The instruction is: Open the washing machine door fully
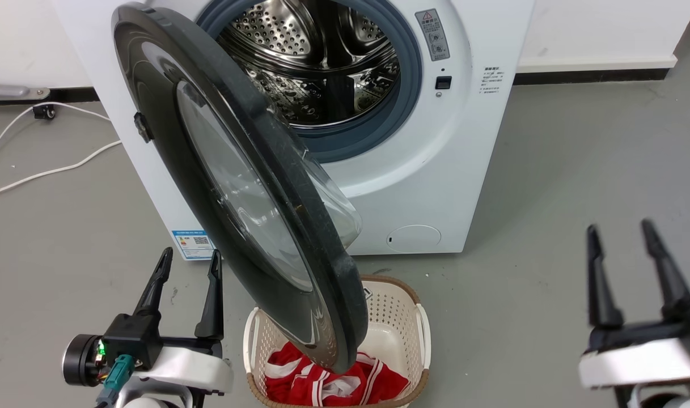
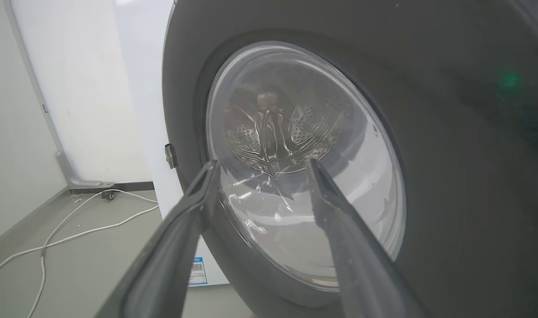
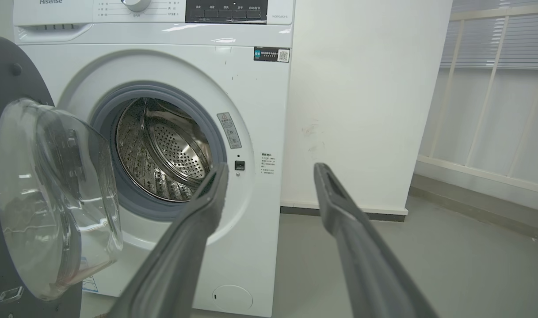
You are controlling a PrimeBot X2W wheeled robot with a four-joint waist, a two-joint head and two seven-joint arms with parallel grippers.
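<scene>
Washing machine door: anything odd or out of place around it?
Nothing damaged or spilled. The open washing machine door overlaps the laundry basket in the head view, and loose white cables trail across the floor.

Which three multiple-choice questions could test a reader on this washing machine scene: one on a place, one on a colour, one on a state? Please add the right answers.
1. Where does the laundry basket stand?
A. on the floor before the washing machine, under the lower edge of the washing machine door
B. on top of the machine
C. inside the drum

2. What colour is the cloth in the basket?
A. blue
B. red and white
C. green

3. How are the fingers of the left gripper?
A. shut on the door
B. shut on the cloth
C. open, holding nothing

Answers:
1 A, the head view shows the basket on the grey floor beneath the door's rim.
2 B, red fabric with white stripes lies in it.
3 C, a wide gap parts the two fingers in the left wrist view.
</scene>
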